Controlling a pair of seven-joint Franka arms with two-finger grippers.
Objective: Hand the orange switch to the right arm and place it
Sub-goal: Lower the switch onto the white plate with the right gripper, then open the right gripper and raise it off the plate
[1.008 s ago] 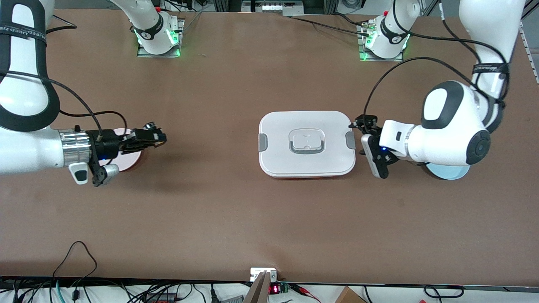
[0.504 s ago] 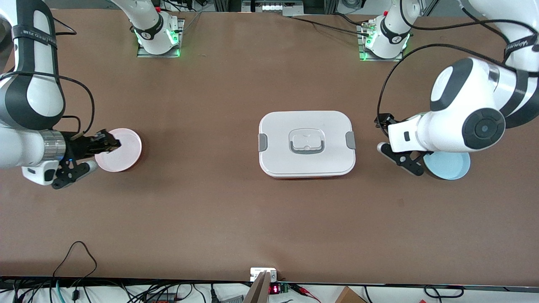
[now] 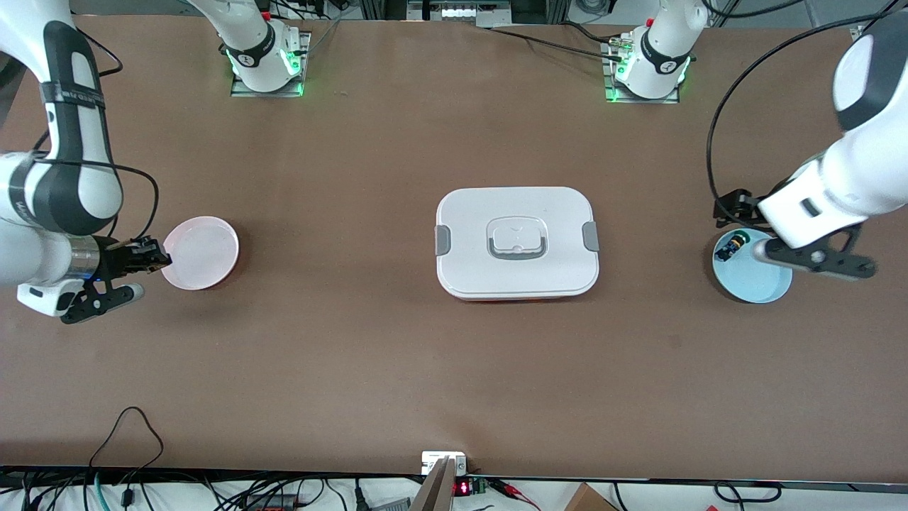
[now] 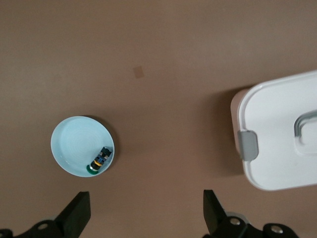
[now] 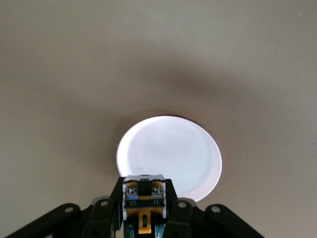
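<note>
My right gripper (image 3: 152, 257) grips the orange switch (image 5: 143, 201) tight, up in the air just beside the pink plate (image 3: 201, 253). My left gripper (image 4: 143, 215) hangs wide open, over the blue plate (image 3: 753, 281).

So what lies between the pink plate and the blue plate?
In the front view, only the white lidded container sits between the pink plate and the blue plate; the rest is bare table.
</note>
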